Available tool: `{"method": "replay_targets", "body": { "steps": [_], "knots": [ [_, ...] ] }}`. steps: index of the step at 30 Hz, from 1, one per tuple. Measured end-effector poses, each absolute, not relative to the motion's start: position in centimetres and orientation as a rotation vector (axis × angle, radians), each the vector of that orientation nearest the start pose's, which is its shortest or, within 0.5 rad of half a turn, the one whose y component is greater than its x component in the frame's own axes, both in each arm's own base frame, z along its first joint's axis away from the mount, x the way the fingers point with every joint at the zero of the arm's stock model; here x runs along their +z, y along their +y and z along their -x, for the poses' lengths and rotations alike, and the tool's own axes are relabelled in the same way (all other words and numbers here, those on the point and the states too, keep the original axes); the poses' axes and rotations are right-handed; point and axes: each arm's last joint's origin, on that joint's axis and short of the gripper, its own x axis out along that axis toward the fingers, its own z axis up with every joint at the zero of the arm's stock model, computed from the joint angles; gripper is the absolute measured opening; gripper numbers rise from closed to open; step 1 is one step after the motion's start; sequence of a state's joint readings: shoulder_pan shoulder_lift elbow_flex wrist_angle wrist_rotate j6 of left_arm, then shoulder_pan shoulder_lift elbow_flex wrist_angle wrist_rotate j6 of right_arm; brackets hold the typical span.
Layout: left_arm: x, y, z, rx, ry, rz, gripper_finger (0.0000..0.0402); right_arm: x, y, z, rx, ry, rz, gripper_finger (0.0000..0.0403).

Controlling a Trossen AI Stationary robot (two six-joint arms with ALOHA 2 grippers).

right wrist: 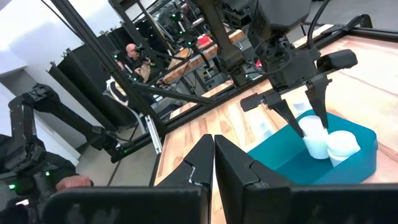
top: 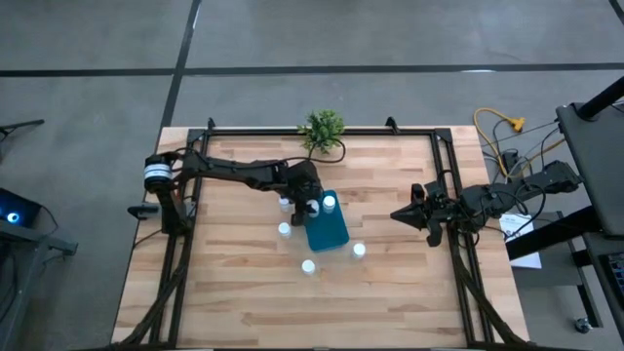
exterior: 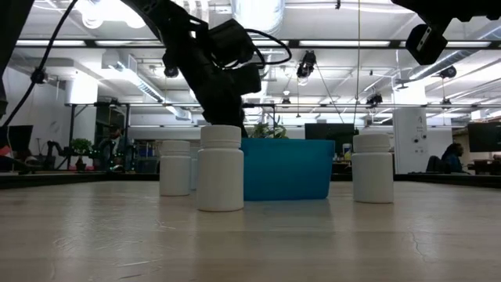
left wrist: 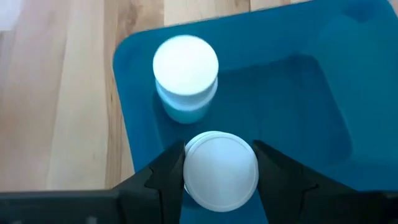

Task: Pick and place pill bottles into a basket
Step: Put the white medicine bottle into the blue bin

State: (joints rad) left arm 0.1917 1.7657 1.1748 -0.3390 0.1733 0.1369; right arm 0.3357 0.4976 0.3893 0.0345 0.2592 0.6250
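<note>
a: from above, the left end effector hangs over the teal basket mid-table, a second bottle already inside. four pill bottles stand loose around it. the right end effector waits at the right edge, pinched shut.

b: at table level those bottles look like smooth rigid plastic, squat cylinders with stepped caps. light, i'd guess, and easy to tip.

a: the left wrist shows dark fingers flanking a round white cap, holding the bottle over the basket's glossy floor, beside the other bottle.

b: gripping across the body suits it; slick sides could slip. right wrist shows the same bottle held low in the basket.
</note>
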Motion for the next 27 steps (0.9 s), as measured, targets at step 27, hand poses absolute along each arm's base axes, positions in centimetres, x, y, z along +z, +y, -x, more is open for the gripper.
{"method": "replay_targets", "body": {
  "steps": [27],
  "knots": [
    [18.6, 6.8, -36.9, -0.054, 0.901, 0.014, 0.0146, 25.6, 3.7, -12.9, 0.053, 0.088, -0.608, 0.0008]
  ]
}}
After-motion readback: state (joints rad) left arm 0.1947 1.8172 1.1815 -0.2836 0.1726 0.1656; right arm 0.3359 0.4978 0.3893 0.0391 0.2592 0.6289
